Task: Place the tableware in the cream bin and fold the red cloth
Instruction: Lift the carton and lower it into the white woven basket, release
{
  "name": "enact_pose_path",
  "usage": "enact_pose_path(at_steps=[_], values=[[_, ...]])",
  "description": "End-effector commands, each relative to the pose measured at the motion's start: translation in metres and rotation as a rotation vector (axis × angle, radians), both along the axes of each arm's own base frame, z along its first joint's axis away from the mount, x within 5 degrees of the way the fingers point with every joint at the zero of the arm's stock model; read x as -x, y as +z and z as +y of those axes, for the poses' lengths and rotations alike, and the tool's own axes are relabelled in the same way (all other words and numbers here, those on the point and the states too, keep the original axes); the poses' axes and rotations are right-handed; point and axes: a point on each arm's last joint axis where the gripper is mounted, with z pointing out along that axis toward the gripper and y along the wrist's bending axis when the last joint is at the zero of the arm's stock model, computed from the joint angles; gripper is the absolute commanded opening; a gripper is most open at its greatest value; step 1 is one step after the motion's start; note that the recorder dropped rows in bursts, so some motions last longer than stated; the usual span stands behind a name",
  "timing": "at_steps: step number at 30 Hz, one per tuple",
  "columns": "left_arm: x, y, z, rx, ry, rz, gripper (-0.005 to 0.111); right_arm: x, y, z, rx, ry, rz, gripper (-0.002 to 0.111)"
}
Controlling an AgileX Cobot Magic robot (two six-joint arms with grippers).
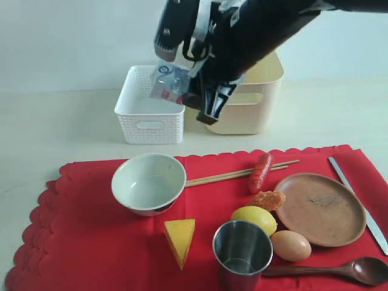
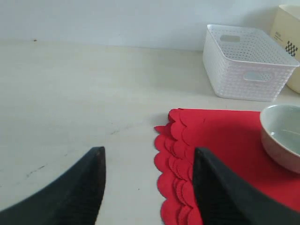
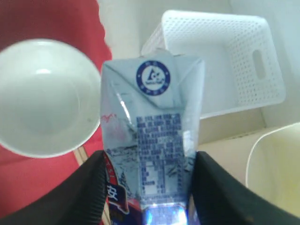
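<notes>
My right gripper (image 3: 149,157) is shut on a blue-and-white carton (image 1: 168,82), held in the air over the near edge of the white basket (image 1: 148,112), beside the cream bin (image 1: 257,97). The red cloth (image 1: 91,230) lies flat under the pale bowl (image 1: 148,182), chopsticks (image 1: 224,176), brown plate (image 1: 319,208), steel cup (image 1: 242,251), knife (image 1: 357,200) and dark spoon (image 1: 339,270). My left gripper (image 2: 149,152) stands open and empty, well above the table, facing the scalloped edge of the cloth (image 2: 220,136); the exterior view does not show it.
Food lies on the cloth among the tableware: a cheese wedge (image 1: 180,239), lemon (image 1: 253,218), egg (image 1: 291,245), sausage (image 1: 260,171) and a fried piece (image 1: 267,200). The white perforated basket (image 2: 248,61) stands left of the cream bin at the back.
</notes>
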Motion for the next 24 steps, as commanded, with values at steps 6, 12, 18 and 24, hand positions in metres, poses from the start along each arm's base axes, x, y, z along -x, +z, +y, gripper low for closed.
enact_pose_path(at_steps=[6,12,18,24], values=[[0.0,0.0,0.0,0.007,0.002,-0.012,0.054,-0.043,0.002,0.043,-0.238,-0.106,0.122,0.0],[0.0,0.0,0.0,0.007,0.002,-0.012,0.054,-0.072,-0.019,0.065,-0.427,-0.273,0.201,0.0],[0.0,0.0,0.0,0.007,0.002,-0.012,0.054,-0.098,-0.043,0.074,-0.654,-0.498,0.208,0.0],[0.0,0.0,0.0,0.007,0.002,-0.012,0.054,-0.115,-0.067,0.076,-0.793,-0.636,0.187,0.0]])
